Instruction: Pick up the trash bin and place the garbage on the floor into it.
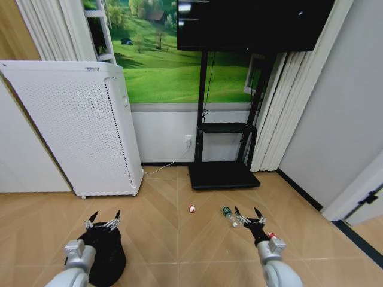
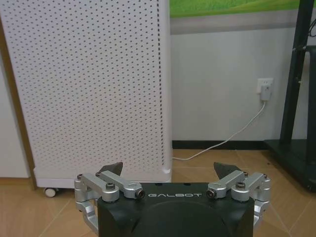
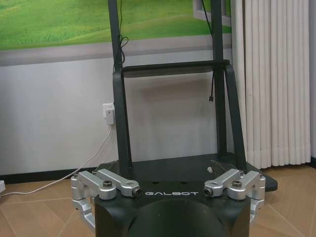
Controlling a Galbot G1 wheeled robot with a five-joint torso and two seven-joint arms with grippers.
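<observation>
Left end effector (image 1: 105,219) hangs spread open right over the trash bin (image 1: 105,257), a small black round tub on the floor near the white perforated appliance (image 1: 78,131). Right end effector (image 1: 249,214) is open too, beside the clear green-label bottle (image 1: 228,214). White-red scrap (image 1: 191,208) lies nearby, red bit (image 1: 271,235) too.

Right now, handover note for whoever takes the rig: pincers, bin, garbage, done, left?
Left pincer: open, empty, above the trash bin, which stands on the floor.
Right pincer: open, empty, by the small bottle.
Garbage on the floor: white-and-red scrap, the bottle, red bit beside the right arm.
Done: nothing picked up.
Left: grasp the bin, get all three pieces in.
</observation>
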